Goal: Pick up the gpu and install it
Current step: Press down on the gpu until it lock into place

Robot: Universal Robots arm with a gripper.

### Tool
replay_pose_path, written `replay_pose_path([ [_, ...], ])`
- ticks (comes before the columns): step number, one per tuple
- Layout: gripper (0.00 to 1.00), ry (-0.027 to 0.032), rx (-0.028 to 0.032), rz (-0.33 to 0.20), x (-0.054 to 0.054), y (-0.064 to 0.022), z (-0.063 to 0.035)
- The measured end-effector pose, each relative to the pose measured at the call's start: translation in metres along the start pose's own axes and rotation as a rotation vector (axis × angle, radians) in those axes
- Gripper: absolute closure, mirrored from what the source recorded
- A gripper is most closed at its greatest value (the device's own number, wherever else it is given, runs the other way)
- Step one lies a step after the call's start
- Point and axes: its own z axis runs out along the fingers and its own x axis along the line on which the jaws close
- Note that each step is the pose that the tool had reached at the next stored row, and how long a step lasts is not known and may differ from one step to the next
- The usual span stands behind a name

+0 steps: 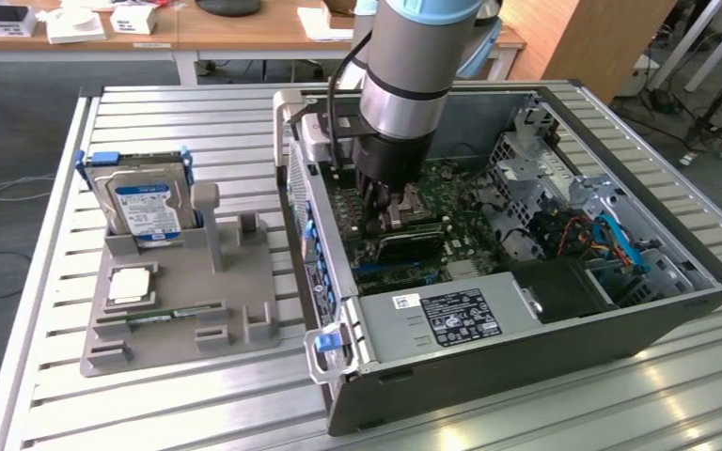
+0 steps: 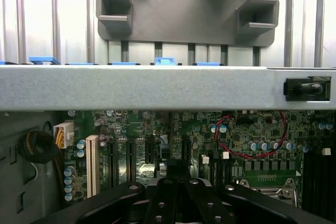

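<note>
The arm reaches down into the open computer case on the slatted tabletop. The gripper is inside, just above the motherboard, w/ its fingers closed together. Whether it holds anything, I cannot tell. The gpu looks to be the dark card standing on the motherboard just below the gripper, approx. in the slot area. On the exterior view's left, a grey holder carries the hard drive and the RAM stick.
</note>
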Motion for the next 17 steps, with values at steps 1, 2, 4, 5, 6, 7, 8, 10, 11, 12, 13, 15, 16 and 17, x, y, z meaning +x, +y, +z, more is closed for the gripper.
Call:
replay_pose_path([
  [1,0.89,0.0001,0.0,0.0,0.0,0.0,0.0001],
  [2,0.89,0.0001,0.0,0.0,0.0,0.0,0.0001],
  [4,0.89,0.0,0.0,0.0,0.0,0.0,0.0002],
  [5,0.89,-0.0001,0.0,0.0,0.0,0.0,0.0002],
  [6,0.89,-0.0001,0.0001,0.0,0.0,0.0,0.0002],
  [7,0.89,-0.0002,0.0001,0.0,0.0,0.0,0.0002],
  [8,0.89,-0.0002,0.0001,0.0,0.0,0.0,0.0002],
  [10,0.89,-0.0002,0.0001,0.0,0.0,0.0,0.0002],
  [11,0.89,-0.0002,0.0001,0.0,0.0,0.0,0.0002],
  [12,0.89,-0.0001,0.0001,0.0,0.0,0.0,0.0002],
  [13,0.89,-0.0002,0.0001,0.0,0.0,0.0,0.0002],
  [15,0.89,-0.0002,0.0001,0.0,0.0,0.0,0.0003],
  [16,0.89,-0.0002,0.0001,0.0,0.0,0.0,0.0003],
  [17,0.89,-0.0001,0.0001,0.0,0.0,0.0,0.0002],
])
